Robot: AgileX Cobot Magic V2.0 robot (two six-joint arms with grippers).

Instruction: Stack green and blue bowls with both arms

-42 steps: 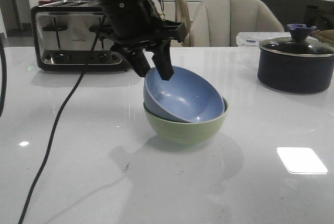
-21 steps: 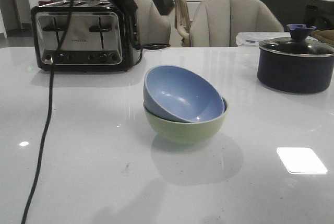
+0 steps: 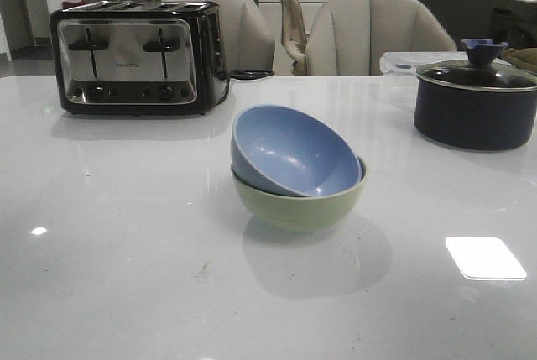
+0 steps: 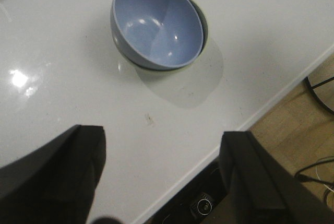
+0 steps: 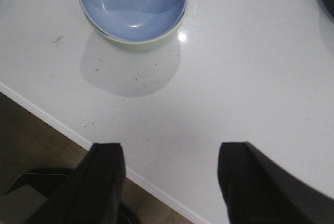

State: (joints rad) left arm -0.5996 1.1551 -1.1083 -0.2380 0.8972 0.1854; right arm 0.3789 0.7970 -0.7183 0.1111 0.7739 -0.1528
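A: Start from the biggest thing, please. What do we have?

B: The white table (image 3: 126, 276), and near its middle stands the green bowl (image 3: 298, 205), which I take as the landmark. Behind the green bowl and toward the left side is the toaster (image 3: 134, 58). Behind it on the right side, well apart, is the dark lidded pot (image 3: 477, 101).

A: And the blue bowl?

B: The blue bowl (image 3: 289, 152) sits inside the green bowl, tilted, with its opening turned toward the camera and a little to the right. Its rim is not level with the green rim. From the left wrist view the blue bowl (image 4: 156, 23) covers almost all of the green bowl (image 4: 201, 20).

A: What differs from the frame before?

B: One second ago the left arm was at the blue bowl's back rim. Half a second ago it was already lifted to the top of the front view. Now only a dark piece of it shows in the top left corner. The bowls have not moved.

A: The grippers?

B: The left gripper (image 4: 162, 174) has its fingers wide apart and holds nothing, high above the table. The right gripper (image 5: 169, 182) is also spread wide and empty, near the table edge in front of the green bowl (image 5: 138, 44).
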